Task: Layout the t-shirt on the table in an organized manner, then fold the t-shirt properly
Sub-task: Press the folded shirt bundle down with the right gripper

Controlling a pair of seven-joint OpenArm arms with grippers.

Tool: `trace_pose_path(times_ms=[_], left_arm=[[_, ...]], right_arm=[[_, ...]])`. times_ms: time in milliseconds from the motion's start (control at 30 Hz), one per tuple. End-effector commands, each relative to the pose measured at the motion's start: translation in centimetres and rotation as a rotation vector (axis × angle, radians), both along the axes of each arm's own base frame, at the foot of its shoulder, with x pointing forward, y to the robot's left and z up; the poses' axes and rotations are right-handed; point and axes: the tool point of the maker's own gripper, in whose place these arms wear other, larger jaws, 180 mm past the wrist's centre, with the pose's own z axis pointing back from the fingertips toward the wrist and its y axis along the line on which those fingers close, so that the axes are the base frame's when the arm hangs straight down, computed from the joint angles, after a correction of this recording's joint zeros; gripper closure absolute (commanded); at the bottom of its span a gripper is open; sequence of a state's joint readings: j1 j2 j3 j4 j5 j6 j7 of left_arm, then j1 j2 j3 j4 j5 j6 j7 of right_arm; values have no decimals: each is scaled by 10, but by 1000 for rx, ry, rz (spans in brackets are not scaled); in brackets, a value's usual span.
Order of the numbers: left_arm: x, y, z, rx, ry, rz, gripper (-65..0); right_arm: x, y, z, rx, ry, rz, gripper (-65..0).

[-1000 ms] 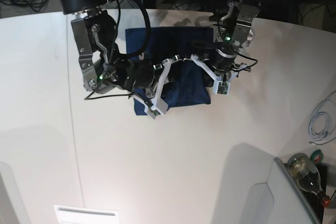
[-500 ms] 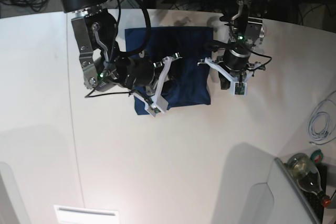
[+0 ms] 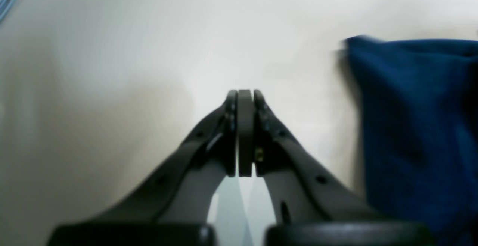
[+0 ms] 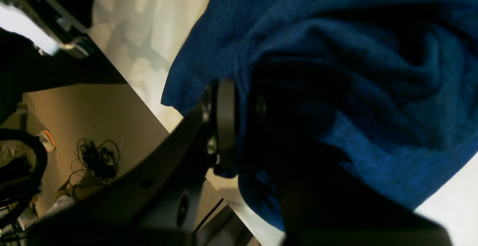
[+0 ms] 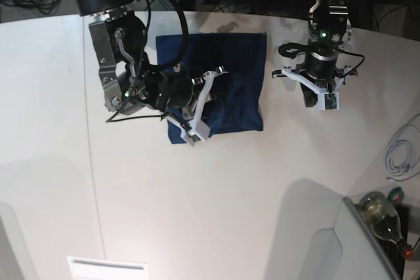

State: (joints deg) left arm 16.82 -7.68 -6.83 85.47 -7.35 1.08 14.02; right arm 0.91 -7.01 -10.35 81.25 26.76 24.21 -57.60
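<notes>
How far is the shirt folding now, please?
Done: the t-shirt lies on the table as a compact folded rectangle. In hand: the right gripper pinches one fabric edge, while the left gripper, shut and empty, is off the cloth. Left: probably a last fold or smoothing.

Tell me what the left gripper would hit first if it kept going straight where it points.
Probably only the smooth white table: the shut left gripper points at bare tabletop, and the dark navy-blue t-shirt lies off to one side. Depth is unclear.
</notes>
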Motion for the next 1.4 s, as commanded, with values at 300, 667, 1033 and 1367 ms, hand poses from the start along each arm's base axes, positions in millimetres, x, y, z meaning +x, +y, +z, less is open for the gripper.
trace_pose_path(times_ms=[300,667,1033,1367], left_arm=[[-22,59,5,89,7,91,0],[-46,85,-21,105,95,151,0],[-44,85,-21,105,92,151,0],[-46,85,-22,105,96,151,0]], right_arm=[[13,8,15,48,-42,-15,-12],[13,10,17,50,-46,-10,-12],[9,20,19,56,-50,21,-12],[11,25,22,71,-71,21,-12]])
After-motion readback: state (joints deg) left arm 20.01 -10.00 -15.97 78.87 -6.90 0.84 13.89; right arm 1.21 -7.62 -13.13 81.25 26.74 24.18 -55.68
